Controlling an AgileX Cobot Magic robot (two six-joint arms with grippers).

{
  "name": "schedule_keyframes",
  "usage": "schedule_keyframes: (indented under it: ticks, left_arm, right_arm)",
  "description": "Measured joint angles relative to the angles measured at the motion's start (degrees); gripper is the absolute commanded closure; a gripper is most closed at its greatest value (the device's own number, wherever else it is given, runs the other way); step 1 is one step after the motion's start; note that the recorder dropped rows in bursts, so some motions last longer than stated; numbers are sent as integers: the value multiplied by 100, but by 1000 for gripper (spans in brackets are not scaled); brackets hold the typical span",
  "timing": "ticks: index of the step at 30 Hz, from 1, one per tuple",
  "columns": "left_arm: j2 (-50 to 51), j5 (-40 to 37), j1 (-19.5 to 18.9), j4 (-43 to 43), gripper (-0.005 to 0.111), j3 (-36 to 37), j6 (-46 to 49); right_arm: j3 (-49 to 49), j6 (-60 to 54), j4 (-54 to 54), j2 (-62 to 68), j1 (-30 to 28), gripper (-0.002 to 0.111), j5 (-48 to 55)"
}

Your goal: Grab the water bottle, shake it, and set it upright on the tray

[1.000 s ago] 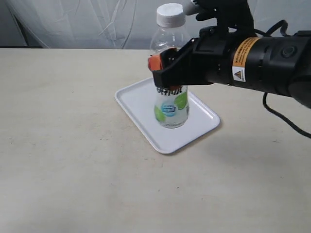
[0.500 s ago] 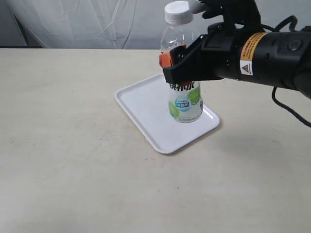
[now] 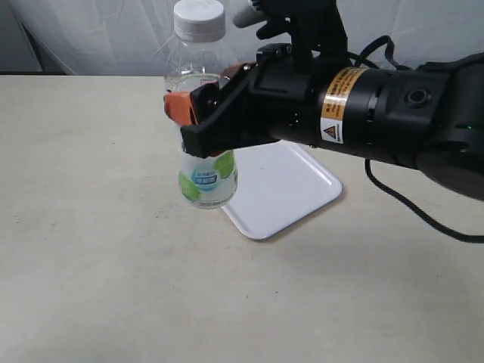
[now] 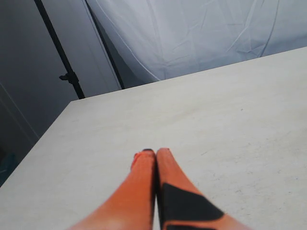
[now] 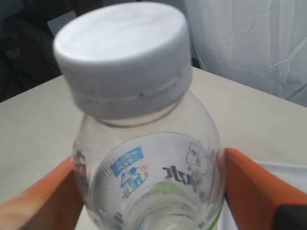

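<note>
The water bottle (image 3: 204, 174) is clear with a white cap and a white-and-green label. It hangs upright above the table, just left of the tray (image 3: 287, 185). My right gripper (image 3: 200, 113) is shut on the bottle's middle, its orange fingers (image 5: 254, 191) pressing both sides. In the right wrist view the bottle (image 5: 148, 163) fills the frame, cap nearest the camera. The flat white tray lies bare behind and right of the bottle. My left gripper (image 4: 156, 153) is shut on nothing, its orange fingers together over bare table; it does not show in the exterior view.
The beige table (image 3: 91, 249) stretches out on all sides of the tray. A white cloth backdrop (image 3: 98, 34) hangs behind the table. A dark stand pole (image 4: 60, 52) rises beyond the table edge in the left wrist view.
My right gripper has swung to the left with the bottle, carrying it from above the tray to beyond the tray's left edge. The tray has not moved.
</note>
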State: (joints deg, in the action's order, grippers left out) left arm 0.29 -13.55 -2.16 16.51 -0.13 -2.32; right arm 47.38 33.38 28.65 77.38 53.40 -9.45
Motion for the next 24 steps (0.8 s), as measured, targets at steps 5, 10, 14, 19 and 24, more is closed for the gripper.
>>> schedule_keyframes:
  ticks: [5,10,14,19,24]
  left_arm:
    - [0,0,0,0,107,0,0]
    - [0,0,0,0,107,0,0]
    - [0,0,0,0,107,0,0]
    - [0,0,0,0,107,0,0]
    - [0,0,0,0,107,0,0]
  right_arm:
    - [0,-37,52,142,-306,109,434]
    - [0,-50,52,196,-773,109,550]
    - [0,-61,52,199,-1003,109,215]
    - [0,-305,52,368,-1027,109,-743]
    - [0,-916,-208,839,-1027,109,-1313]
